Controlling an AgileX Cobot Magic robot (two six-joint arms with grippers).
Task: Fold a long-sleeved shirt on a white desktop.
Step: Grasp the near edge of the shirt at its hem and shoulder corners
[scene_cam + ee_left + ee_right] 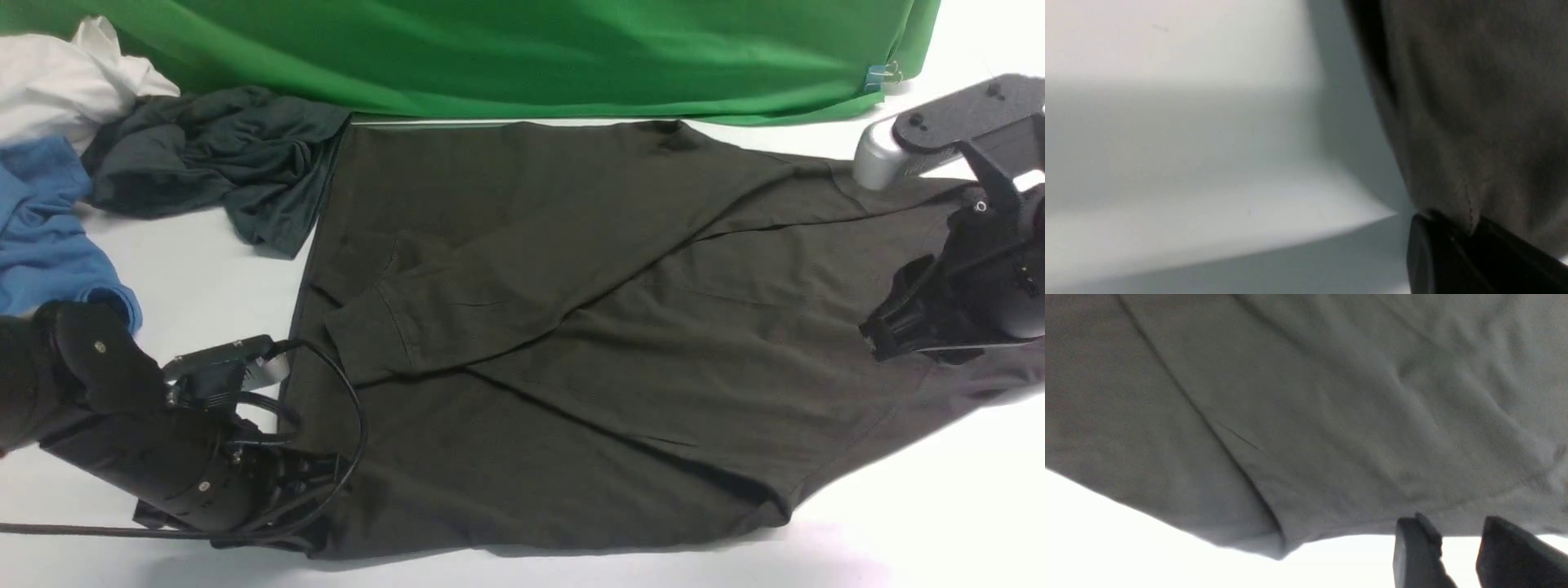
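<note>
Lying spread on the white counter point(914, 523), the long-sleeved shirt point(571, 343) has a sleeve laid across its body, so I judge the sleeve folding begun and the body folds left to do. The left end effector point(1457, 228) seems clamped on a hem corner, though blur hides the contact. The right end effector point(1457, 539) hangs narrowly parted, the shirt's near edge just past its tips, gripping nothing.

Light was strong, falling from above. The white desktop point(939, 523) glared nearly blank at the near right, and in the right wrist view it burned out to pure white. The long-sleeved shirt point(571, 343) looked dim, its folds shown only by thin shadows, a soft shadow along its near hem. Both wrist views were blurred and unfocused; the left one carried broad grey shadow bands over the desktop.
</note>
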